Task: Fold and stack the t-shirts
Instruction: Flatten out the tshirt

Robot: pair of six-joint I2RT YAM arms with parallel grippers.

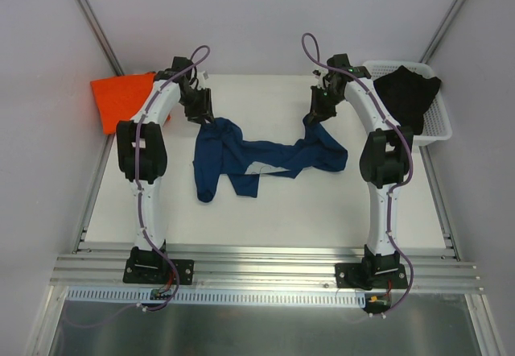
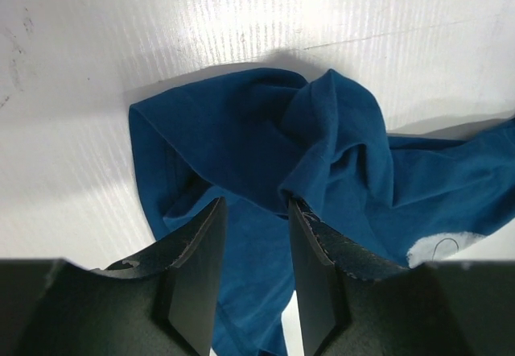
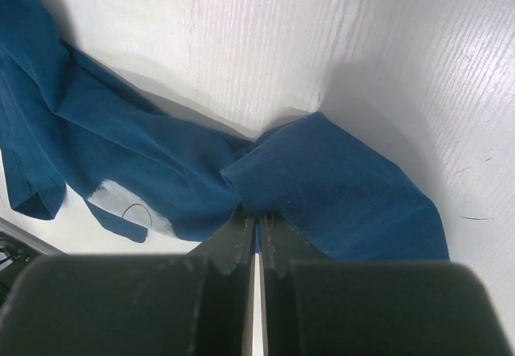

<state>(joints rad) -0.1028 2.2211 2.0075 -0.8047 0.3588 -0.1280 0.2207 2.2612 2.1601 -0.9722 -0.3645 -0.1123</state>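
Fingers (image 2: 197, 267) of the left gripper (image 2: 256, 211) stand parted astride a ridge of the navy shirt (image 1: 265, 159); the right gripper (image 3: 256, 223) is clenched on a fold of that shirt. I see it bunched mid-table, strung between the two from 10 to 2 o'clock. The orange shirt (image 1: 121, 102) lies at the table's 10 o'clock corner, well apart.

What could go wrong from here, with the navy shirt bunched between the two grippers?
The left gripper is open over a heaped fold of the navy t-shirt; closing there may catch several layers, so it would not spread flat.
The right gripper is shut on just a thin edge; a hard pull might slip it free.
The cloth lies twisted between the grippers; lifting now would likely keep the twist.
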